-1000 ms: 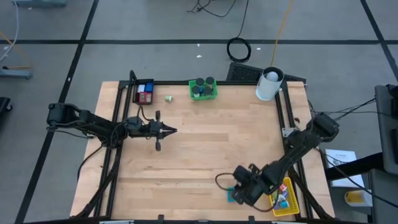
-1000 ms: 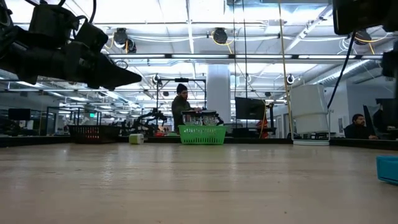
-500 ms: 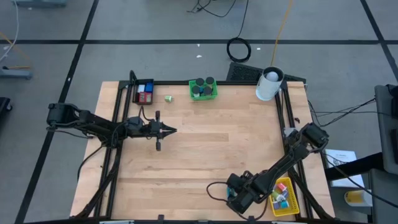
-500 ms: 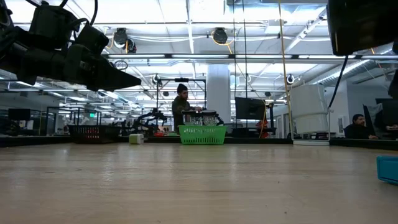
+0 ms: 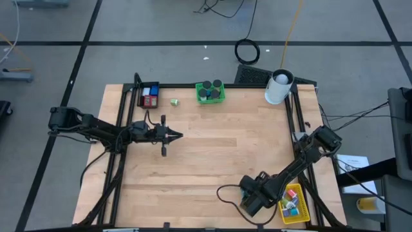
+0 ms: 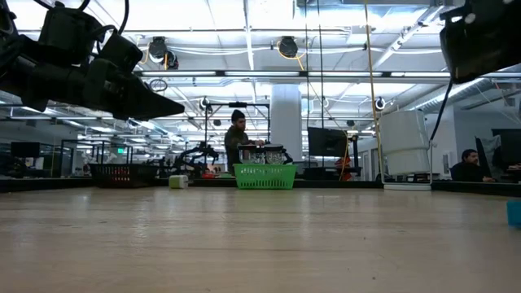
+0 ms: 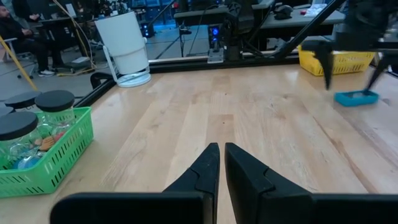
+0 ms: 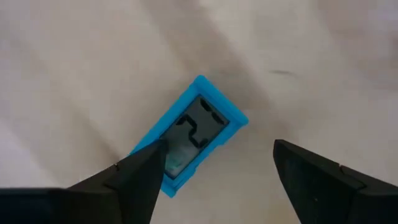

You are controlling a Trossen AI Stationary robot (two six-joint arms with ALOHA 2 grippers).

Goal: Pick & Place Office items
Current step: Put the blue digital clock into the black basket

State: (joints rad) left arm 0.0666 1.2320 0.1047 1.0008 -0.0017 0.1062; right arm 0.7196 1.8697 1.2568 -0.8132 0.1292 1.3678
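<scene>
Open-plan robotics lab: exposed ceiling lights (image 6: 286,46), rows of workstations with monitors (image 6: 326,141), seated person (image 6: 467,165), wooden counter (image 5: 206,148) in black frame.

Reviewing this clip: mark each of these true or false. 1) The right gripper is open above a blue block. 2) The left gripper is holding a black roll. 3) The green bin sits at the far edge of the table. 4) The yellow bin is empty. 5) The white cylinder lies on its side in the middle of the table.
1) The right gripper is open above the blue block: true.
2) False: the left gripper is shut and holds nothing.
3) The green bin sits at the table's far edge: true.
4) False: the yellow bin holds small coloured items.
5) False: the white cylinder stands upright at the far right corner.
</scene>
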